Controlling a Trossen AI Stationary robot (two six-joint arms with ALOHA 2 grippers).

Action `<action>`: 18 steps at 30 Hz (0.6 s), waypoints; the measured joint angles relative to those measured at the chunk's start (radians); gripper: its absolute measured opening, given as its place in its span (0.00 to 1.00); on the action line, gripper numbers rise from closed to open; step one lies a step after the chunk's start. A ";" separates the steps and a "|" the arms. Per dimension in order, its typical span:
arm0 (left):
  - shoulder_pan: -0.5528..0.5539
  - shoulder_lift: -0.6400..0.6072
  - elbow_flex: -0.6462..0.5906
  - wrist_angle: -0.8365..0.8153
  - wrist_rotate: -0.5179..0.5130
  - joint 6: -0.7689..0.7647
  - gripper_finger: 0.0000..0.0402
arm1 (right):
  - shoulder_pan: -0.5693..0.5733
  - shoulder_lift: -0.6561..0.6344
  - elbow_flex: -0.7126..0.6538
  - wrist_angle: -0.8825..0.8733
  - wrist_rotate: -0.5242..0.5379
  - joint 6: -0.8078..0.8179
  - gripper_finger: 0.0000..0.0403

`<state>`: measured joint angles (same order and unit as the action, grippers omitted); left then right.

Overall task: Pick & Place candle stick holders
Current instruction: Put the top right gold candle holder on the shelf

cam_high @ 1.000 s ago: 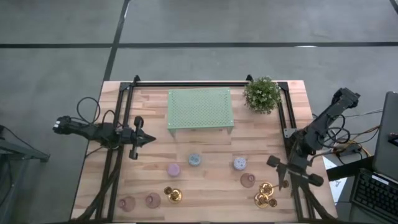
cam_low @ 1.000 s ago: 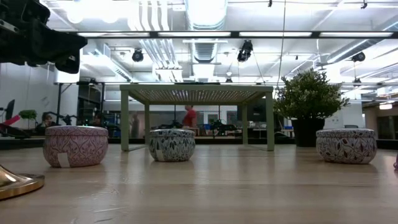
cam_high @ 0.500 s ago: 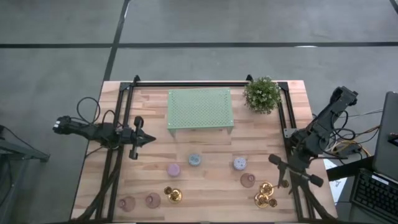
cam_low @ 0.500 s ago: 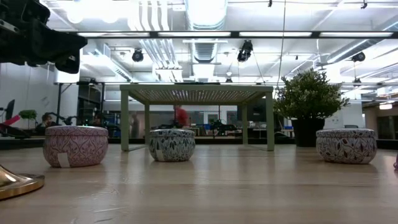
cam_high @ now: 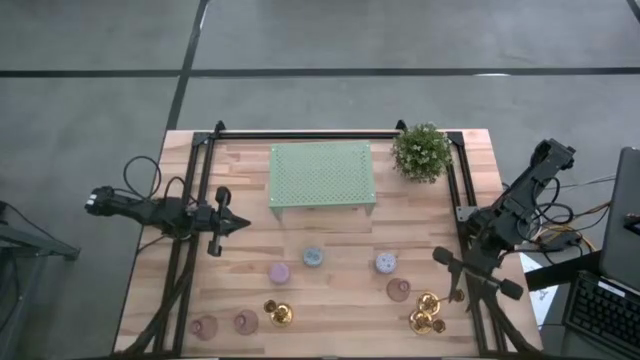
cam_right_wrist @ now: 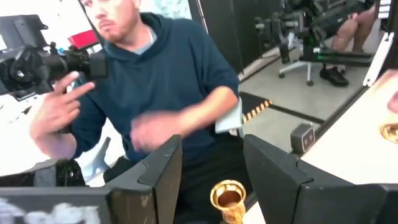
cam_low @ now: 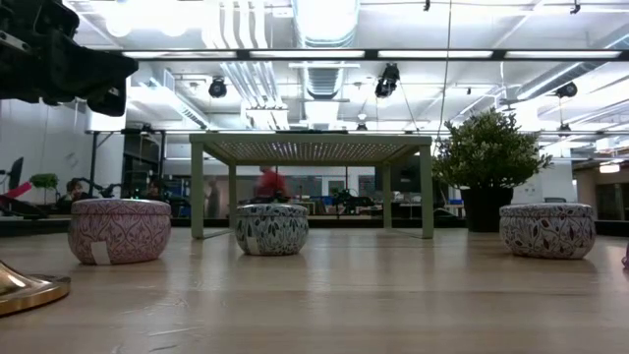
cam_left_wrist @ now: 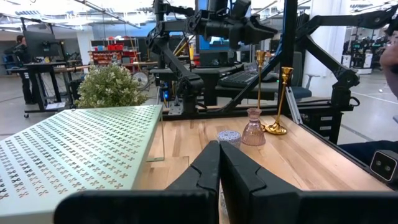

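Two gold candlesticks point(cam_high: 427, 311) stand on their round bases near the table's near right corner, and a third point(cam_high: 279, 314) stands near the middle of the near edge. Several pastel cup holders point(cam_high: 313, 257) rest on the table between them. My right gripper point(cam_high: 466, 294) is open just right of the pair. In the right wrist view point(cam_right_wrist: 214, 171) a gold candlestick's cup top point(cam_right_wrist: 227, 198) shows between its fingers, apart from both. My left gripper point(cam_high: 236, 225) is shut and empty above the table's left side.
The pale green perforated stand point(cam_high: 322, 177) and the potted plant point(cam_high: 421, 152) are at the table's far side. A person in a dark blue hooded top point(cam_right_wrist: 180, 81) is beyond the table's near right edge. Black frame rails point(cam_high: 195, 200) run along both sides.
Neither gripper has visibly moved. In the low view a person far behind the table has walked toward the left.
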<state>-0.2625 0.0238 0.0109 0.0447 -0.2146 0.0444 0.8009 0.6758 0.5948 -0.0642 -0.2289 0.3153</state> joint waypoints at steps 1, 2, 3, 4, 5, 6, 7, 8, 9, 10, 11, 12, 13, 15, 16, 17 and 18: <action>0.000 0.000 0.000 0.000 0.000 0.000 0.04 | 0.000 0.002 -0.002 0.000 0.018 0.004 0.42; 0.000 0.000 0.000 0.000 0.000 0.000 0.04 | 0.000 0.002 -0.005 0.000 0.043 0.007 0.43; 0.000 0.000 0.000 0.000 0.000 0.000 0.04 | 0.000 0.000 -0.008 -0.004 0.076 0.004 0.43; 0.000 0.000 0.000 0.000 0.000 0.000 0.04 | -0.001 0.000 -0.010 -0.010 0.119 -0.001 0.43; 0.000 0.000 0.000 0.000 0.000 0.000 0.04 | -0.001 0.000 -0.011 -0.012 0.165 -0.005 0.43; 0.000 0.000 0.000 0.000 0.000 0.000 0.04 | -0.001 0.000 -0.012 -0.015 0.207 -0.006 0.44; 0.000 0.000 0.000 0.000 0.000 0.000 0.04 | -0.002 0.000 -0.013 -0.016 0.238 -0.006 0.44; 0.000 0.000 0.000 0.000 0.000 0.000 0.04 | -0.002 0.000 -0.013 -0.016 0.263 -0.010 0.45; 0.000 0.000 0.000 0.000 0.000 0.000 0.04 | -0.001 0.000 -0.013 -0.015 0.286 -0.015 0.46; 0.000 0.000 0.000 0.000 0.000 0.000 0.04 | 0.000 0.000 -0.013 -0.015 0.315 -0.016 0.46; 0.000 0.000 0.000 0.000 0.000 0.000 0.04 | 0.000 -0.001 -0.013 -0.015 0.335 -0.017 0.48; 0.000 0.000 0.000 0.000 0.000 0.000 0.04 | 0.000 -0.001 -0.013 -0.015 0.347 -0.017 0.49; 0.000 0.000 0.000 0.000 0.000 0.000 0.04 | 0.000 -0.002 -0.013 -0.016 0.360 -0.023 0.50; 0.000 0.000 0.000 0.000 0.000 0.000 0.04 | 0.000 -0.006 -0.014 -0.017 0.364 -0.042 0.54; 0.000 0.000 0.000 0.000 0.000 0.000 0.04 | 0.003 -0.011 -0.014 -0.021 0.364 -0.050 0.56; 0.000 0.000 0.000 0.000 0.000 0.000 0.04 | 0.012 -0.021 -0.014 -0.031 0.364 -0.056 0.59; 0.000 0.000 0.000 0.000 0.000 0.000 0.04 | 0.021 -0.034 -0.014 -0.051 0.363 -0.059 0.61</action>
<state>-0.2626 0.0240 0.0109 0.0446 -0.2146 0.0445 0.8222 0.6414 0.5812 -0.1149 0.1341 0.2564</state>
